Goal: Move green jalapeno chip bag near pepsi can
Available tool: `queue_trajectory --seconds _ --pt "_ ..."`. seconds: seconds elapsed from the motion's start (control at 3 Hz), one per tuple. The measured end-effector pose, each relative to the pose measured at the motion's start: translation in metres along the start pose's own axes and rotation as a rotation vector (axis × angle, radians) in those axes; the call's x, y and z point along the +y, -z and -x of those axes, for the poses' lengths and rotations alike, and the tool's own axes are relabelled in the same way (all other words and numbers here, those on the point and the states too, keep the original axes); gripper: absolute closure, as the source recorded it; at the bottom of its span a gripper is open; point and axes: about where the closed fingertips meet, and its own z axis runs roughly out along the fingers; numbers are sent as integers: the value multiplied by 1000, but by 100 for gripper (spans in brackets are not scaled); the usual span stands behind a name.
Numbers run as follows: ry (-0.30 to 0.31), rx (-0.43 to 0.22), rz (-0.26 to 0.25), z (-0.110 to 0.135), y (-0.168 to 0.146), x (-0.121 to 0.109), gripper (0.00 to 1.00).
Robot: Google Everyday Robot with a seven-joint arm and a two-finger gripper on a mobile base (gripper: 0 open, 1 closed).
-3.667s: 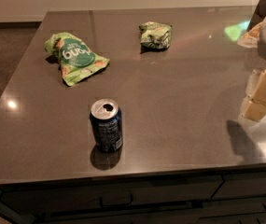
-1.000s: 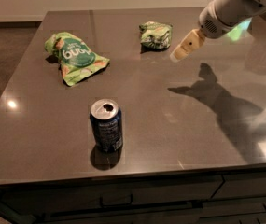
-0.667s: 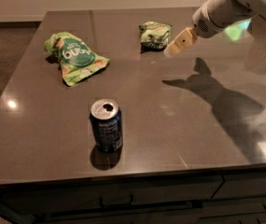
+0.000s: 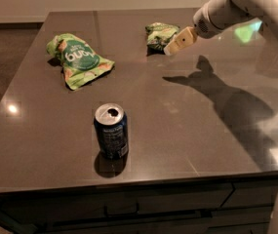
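On the table (image 4: 187,145), camera view: three loose things lie on the dark, glossy top, two bags and one can.
green jalapeno chip bag (image 4: 158,34): one; small, crumpled and dark green, lying at the far side of the table, a little right of the middle, well apart from the can.
pepsi can (image 4: 111,131): one; dark blue with a silver top, standing upright near the front edge, left of the middle, its opened mouth facing up.
light-green bag (image 4: 78,60): one; larger and brighter, with big white lettering, lying flat at the far left, apart from both the can and the small bag.
tool (image 4: 173,47): one; cream-coloured, slanting down and to the left, its tip just beside the right edge of the green jalapeno chip bag. It does not touch the bag, and it is spread.
arm (image 4: 236,4): one; pale, stretching from the upper right corner, above the table.
shadow (image 4: 221,94): one dark shape of the arm across the right half of the table.
bright spots: two; a greenish patch (image 4: 246,33) at the far right, and a small white glint (image 4: 12,108) near the left edge.
drawer fronts (image 4: 129,209): dark, below the table's front edge.
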Motion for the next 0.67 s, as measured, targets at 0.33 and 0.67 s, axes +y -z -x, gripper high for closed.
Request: queue_trajectory --seconds 0.33,0.67 --pt "-3 10 -29 5 -16 -6 0" --pt "-41 -12 -68 19 -39 -21 0"
